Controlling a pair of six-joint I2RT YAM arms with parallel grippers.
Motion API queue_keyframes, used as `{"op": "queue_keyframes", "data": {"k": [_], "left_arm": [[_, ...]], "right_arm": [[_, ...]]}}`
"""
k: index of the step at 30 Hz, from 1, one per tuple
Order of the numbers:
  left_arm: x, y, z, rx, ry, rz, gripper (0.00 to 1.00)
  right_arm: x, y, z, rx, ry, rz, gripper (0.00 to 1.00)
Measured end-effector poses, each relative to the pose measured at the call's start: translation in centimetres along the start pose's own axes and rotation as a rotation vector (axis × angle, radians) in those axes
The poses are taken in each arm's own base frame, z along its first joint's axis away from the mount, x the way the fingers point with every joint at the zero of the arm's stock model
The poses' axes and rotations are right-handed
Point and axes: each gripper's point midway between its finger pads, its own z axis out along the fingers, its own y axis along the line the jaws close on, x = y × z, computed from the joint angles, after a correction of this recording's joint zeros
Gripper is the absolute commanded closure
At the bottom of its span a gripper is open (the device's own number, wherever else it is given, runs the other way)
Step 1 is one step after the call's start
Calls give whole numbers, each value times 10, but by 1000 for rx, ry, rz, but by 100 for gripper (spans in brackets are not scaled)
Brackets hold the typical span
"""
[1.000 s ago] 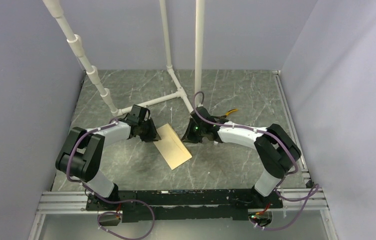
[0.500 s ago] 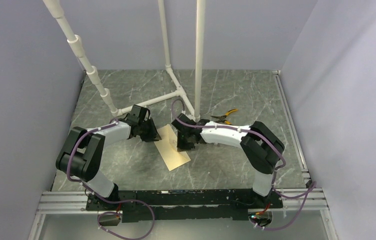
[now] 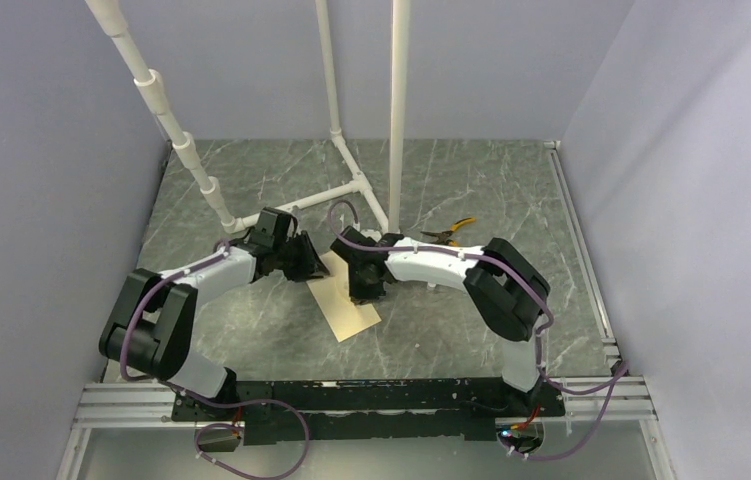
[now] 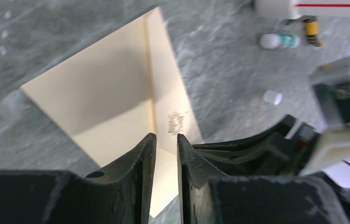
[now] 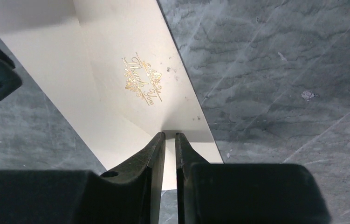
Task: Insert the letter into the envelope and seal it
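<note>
From above, the envelope (image 3: pixel 351 312) lies flat on the table (image 3: pixel 471 180), running from 11 to 5 o'clock. The left claw (image 3: pixel 313 268) sits at its 11 o'clock end and the right claw (image 3: pixel 361 292) on its 2 o'clock edge.

At the left wrist, the left claw (image 4: pixel 166 136) is narrowed to a slit and grips nothing, poised over the envelope (image 4: pixel 103 98) beside the fold.

At the right wrist, the right claw (image 5: pixel 169 134) is likewise pinched together, empty, at 6 o'clock of the gold lettering (image 5: pixel 142 86).

We judge this to be the sealing step: pin with the right claw, then rub the left claw lightly along the flap so the paper does not skid. No letter lies loose; it is probably inside the envelope.
</note>
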Motion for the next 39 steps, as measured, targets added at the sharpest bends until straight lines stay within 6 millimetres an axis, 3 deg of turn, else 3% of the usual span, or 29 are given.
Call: {"op": "queue_keyframes", "data": {"k": [6, 13, 27, 33, 39], "left_arm": [[-5, -21, 12, 119, 5, -17, 73], [17, -3, 41, 133, 93, -80, 74], [19, 1, 46, 112, 96, -87, 85], [18, 1, 48, 114, 108, -93, 90], [19, 1, 49, 115, 108, -101, 95]], "right_arm": [[1, 0, 2, 17, 16, -6, 85], [1, 0, 2, 16, 20, -6, 87], [1, 1, 2, -2, 15, -70, 88], [-24, 24, 12, -20, -52, -111, 89], [-37, 28, 18, 10, -116, -121, 91]]}}
